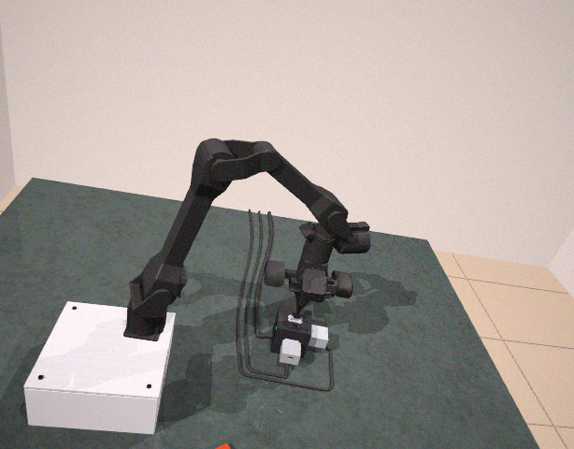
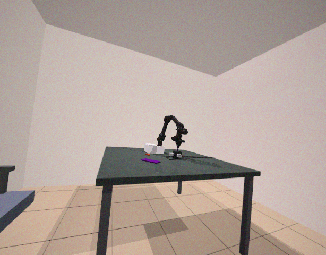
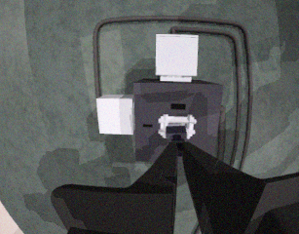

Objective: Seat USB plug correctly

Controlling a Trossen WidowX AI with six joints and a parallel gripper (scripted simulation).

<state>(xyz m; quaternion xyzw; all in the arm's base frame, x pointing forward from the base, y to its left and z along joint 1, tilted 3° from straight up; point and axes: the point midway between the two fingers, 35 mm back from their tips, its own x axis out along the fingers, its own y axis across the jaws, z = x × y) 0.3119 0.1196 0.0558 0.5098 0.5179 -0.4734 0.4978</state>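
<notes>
Centrally, on the USB plug (image 1: 295,315) (image 3: 176,130) atop the power cube (image 1: 302,331) (image 2: 177,152) (image 3: 207,104): clamped with the gripper (image 1: 298,311) (image 2: 177,149) (image 3: 178,148), probably to pull it free before turning. Outward, in the wrist view, next to white blocks at twelve (image 1: 290,351) (image 2: 171,154) (image 3: 176,55) and nine (image 1: 319,337) (image 2: 179,155) (image 3: 115,115), best left undisturbed.

Two adapters (image 1: 319,337) (image 3: 176,55) adjoin the power cube's (image 1: 293,333) (image 3: 151,99) sides.

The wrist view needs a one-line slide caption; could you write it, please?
Gripper shut on the plug atop the power cube.
</notes>
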